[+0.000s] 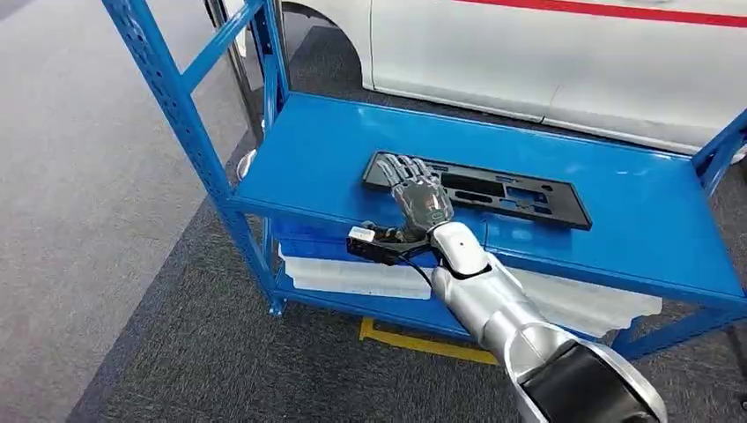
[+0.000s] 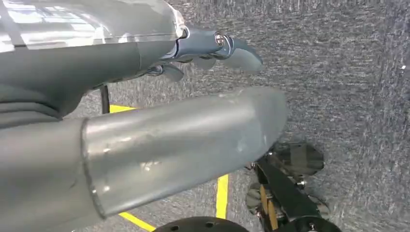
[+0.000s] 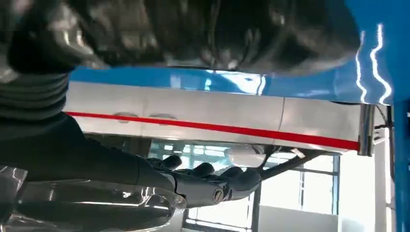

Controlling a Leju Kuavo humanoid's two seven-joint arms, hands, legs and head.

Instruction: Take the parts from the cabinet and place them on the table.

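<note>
Black plastic part (image 1: 480,189), long and flat with several cut-outs, lies on the top shelf (image 1: 617,207) of the blue cabinet (image 1: 189,123). Its long axis runs across the shelf, roughly parallel to the shelf's front edge, slanting slightly so that the end toward the white car (image 1: 564,53) side post sits a little nearer the front.

Right robot hand (image 1: 421,196) reaches over the front edge of that shelf and hovers in the air, fingers extended, appearing in the head view over the end of the part nearest the cabinet's tall front post. Fingers (image 1: 401,166) are extended and slightly apart, clear of the part rather than wrapped around it; I judge that it does not yet touch or hold the part. From the right wrist view the dark fingers (image 3: 212,181) look stretched out with nothing between them, which fits that reading.

Most of the part stretches away from the robot hand along the shelf, so any grasp here takes it by one end, and the far end may swing or drag when lifted.

Left robot hand (image 2: 145,135) hangs over the grey carpet (image 2: 348,72), away from the cabinet, its thumb and fingers loosely apart and holding nothing. Right arm is plainly the nearer one for this part.

White trays (image 1: 352,273) sit on the shelf below.
</note>
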